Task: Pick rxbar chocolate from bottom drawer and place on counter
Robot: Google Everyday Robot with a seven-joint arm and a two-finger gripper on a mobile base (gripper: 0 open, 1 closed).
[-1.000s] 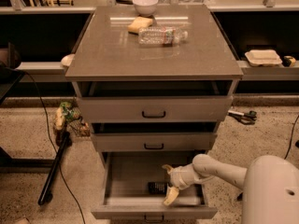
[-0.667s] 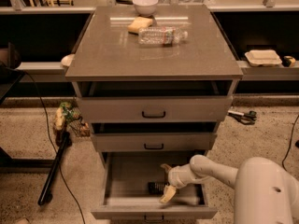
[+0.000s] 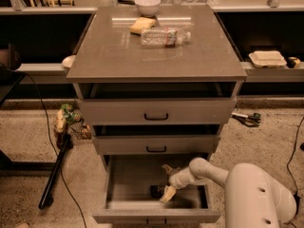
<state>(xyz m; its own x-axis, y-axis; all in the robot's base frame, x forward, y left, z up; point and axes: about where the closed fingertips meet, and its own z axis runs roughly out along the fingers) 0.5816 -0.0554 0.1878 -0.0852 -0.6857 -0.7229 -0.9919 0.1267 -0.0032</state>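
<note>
The bottom drawer (image 3: 128, 207) is pulled out, showing its flat grey tray. The rxbar chocolate (image 3: 157, 191), a small black bar, lies in the tray near the middle front. My gripper (image 3: 167, 182) reaches into the drawer from the right on a white arm. Its pale fingers are spread, one (image 3: 167, 194) beside the bar's right end and one (image 3: 168, 169) behind it. Nothing is held. The counter (image 3: 156, 46) is the broad grey-brown slab on top of the drawer unit.
On the counter lie a clear plastic bottle (image 3: 163, 36), a yellow sponge-like block (image 3: 142, 25) and a white bowl (image 3: 147, 5). Two upper drawers (image 3: 156, 111) stand slightly out above the arm. A black pole (image 3: 53, 175) and cables lie on the floor at left.
My arm and gripper have moved a little to the left inside the bottom drawer, closer to the black bar. The bar has not moved.
</note>
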